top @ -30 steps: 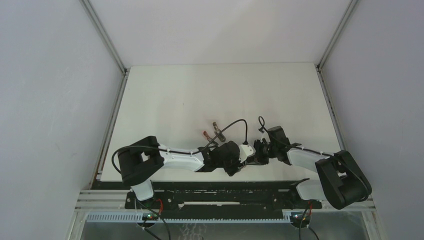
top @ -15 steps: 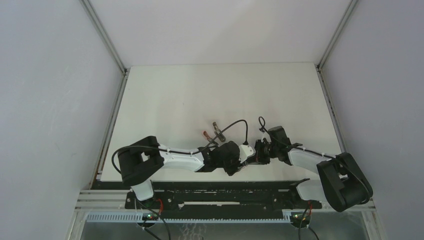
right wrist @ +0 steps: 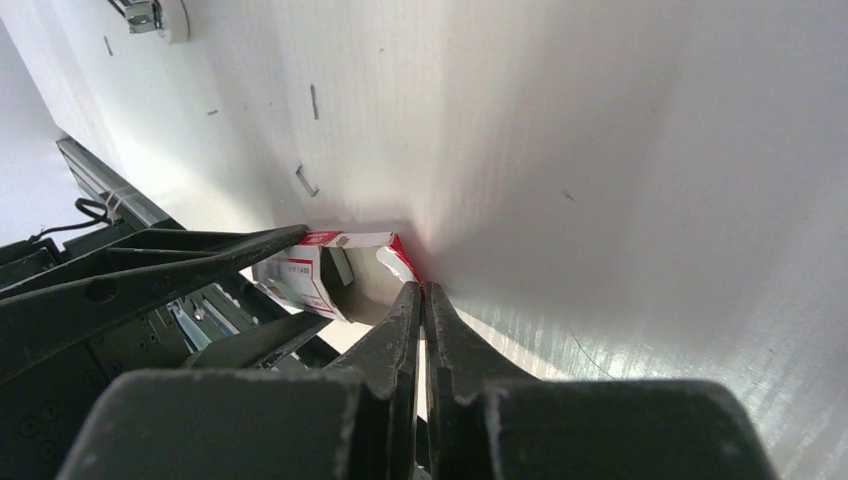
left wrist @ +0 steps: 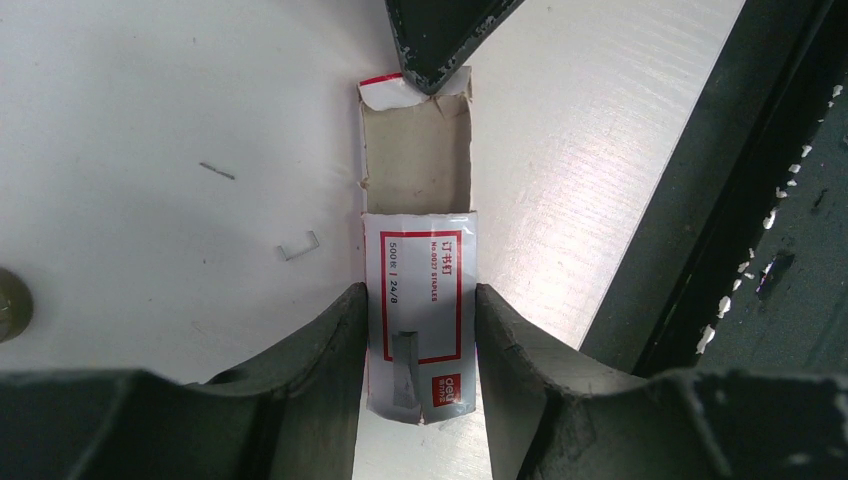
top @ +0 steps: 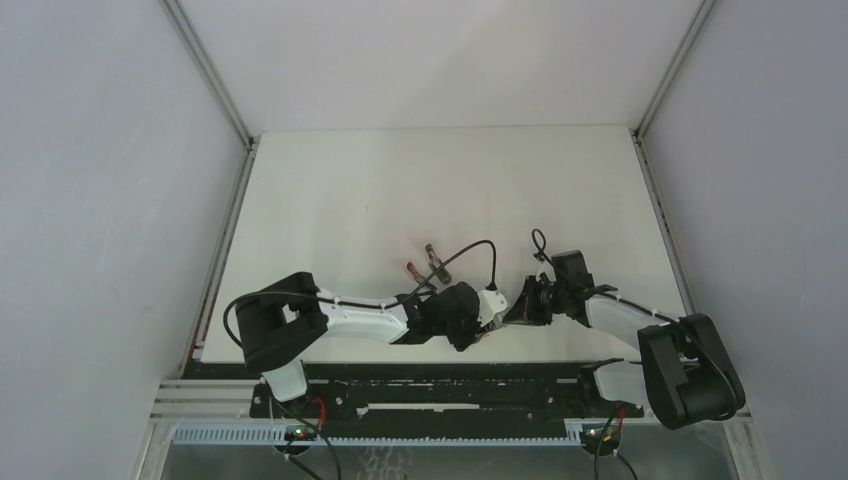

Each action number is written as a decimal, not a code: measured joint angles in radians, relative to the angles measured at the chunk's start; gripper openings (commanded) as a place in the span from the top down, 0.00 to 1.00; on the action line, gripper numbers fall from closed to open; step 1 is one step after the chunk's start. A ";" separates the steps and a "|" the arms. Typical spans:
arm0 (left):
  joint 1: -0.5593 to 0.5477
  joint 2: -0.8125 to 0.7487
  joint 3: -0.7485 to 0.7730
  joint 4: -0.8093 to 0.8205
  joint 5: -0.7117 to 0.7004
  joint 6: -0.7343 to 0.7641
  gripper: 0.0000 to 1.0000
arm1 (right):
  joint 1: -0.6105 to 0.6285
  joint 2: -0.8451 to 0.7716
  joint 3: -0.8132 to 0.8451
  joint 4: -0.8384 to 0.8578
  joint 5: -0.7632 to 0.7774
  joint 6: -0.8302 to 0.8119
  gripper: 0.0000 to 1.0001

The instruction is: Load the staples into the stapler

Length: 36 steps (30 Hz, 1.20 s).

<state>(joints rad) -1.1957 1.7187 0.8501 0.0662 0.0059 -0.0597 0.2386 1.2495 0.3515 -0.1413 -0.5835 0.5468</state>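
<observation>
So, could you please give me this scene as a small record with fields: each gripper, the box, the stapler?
Left gripper: shut on the sides of the staple box
Right gripper: shut on the end of the box's inner tray
Staple box: flat on the table, inner tray pulled partly out, brown inside visible
Stapler: on the table beyond both grippers, untouched
Loose staples: two on the table beside the box

Label on the white-and-red box (left wrist: 420, 300): "500", "24/8", "deli"
</observation>
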 measured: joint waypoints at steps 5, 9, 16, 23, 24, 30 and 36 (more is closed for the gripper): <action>0.000 -0.002 -0.001 -0.003 -0.002 0.000 0.54 | -0.034 -0.017 0.020 -0.058 0.018 -0.032 1.00; 0.000 -0.026 -0.022 -0.018 -0.006 -0.002 0.53 | -0.073 -0.039 0.039 -0.095 0.035 -0.066 1.00; 0.000 -0.060 -0.056 -0.027 -0.029 -0.010 0.31 | -0.100 -0.042 0.045 -0.118 0.035 -0.094 0.73; 0.003 -0.195 -0.116 -0.038 -0.086 -0.063 0.19 | -0.093 -0.146 0.054 -0.168 0.082 -0.118 0.50; 0.006 -0.238 -0.119 -0.041 -0.097 -0.074 0.16 | -0.087 -0.174 0.058 -0.176 0.097 -0.119 0.50; 0.106 -0.524 -0.128 -0.025 -0.150 -0.202 0.13 | 0.053 -0.314 0.135 -0.244 0.267 -0.126 0.53; 0.420 -0.727 -0.243 -0.013 -0.132 -0.353 0.12 | 0.220 -0.270 0.176 -0.273 0.424 -0.114 0.56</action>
<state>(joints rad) -0.7757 0.9920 0.6067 0.0536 -0.1261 -0.4129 0.4587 0.9798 0.5278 -0.4145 -0.1596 0.4332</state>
